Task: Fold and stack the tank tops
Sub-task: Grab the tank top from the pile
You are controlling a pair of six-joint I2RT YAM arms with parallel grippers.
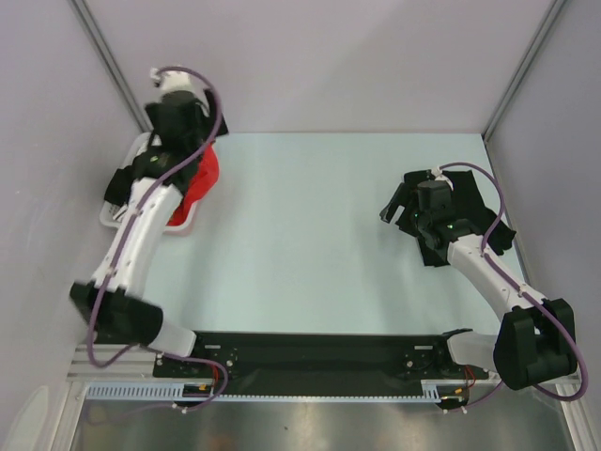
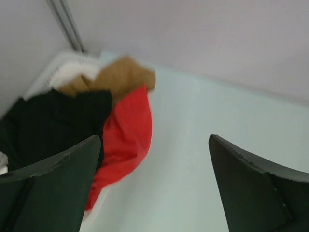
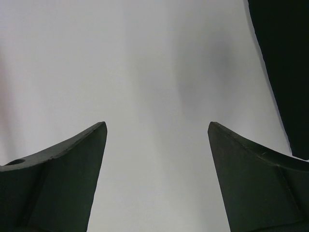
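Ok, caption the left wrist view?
Left gripper open, facing white basket with black cloth, red tank top, tan cloth.

- No text, label, brand, number or sign can be read in any of the three views.

The red tank top (image 1: 202, 183) drapes over the white basket's (image 1: 106, 220) rim, far left; the black tank top (image 1: 474, 205) lies on the table (image 1: 310, 235), right.
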